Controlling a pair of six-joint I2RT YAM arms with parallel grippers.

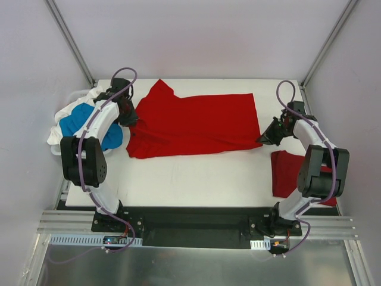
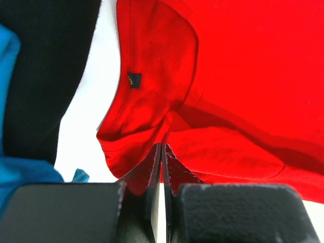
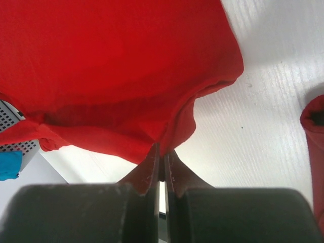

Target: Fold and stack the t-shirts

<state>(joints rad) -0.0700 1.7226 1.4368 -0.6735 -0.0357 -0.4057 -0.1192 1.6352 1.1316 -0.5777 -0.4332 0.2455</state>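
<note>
**A:** What's lying on the white desk (image 1: 196, 179)?

**B:** The biggest thing is the plain bright red cloth t-shirt (image 1: 196, 122). It is spread flat across the far half, from near the left edge to near the right edge. A heap of white, blue and black cloth t-shirts (image 1: 80, 122) spills over the left edge. A folded red cloth square (image 1: 289, 170) sits by the near right corner.

**A:** And the grippers?

**B:** Both have their jaws together, each pinching the spread shirt. Your left gripper (image 2: 161, 147) has the collar end, near the small dark label (image 2: 133, 80). Your right gripper (image 3: 162, 149) has the hem corner nearest the right edge.

**A:** How will it handle?

**B:** I'd judge it light and limp, so it will likely sag and wrinkle between your two holds. Thin fabric can also slip out of a small pinch. Take it at corners or seams, where the layers are thicker, and hold it taut.
</note>
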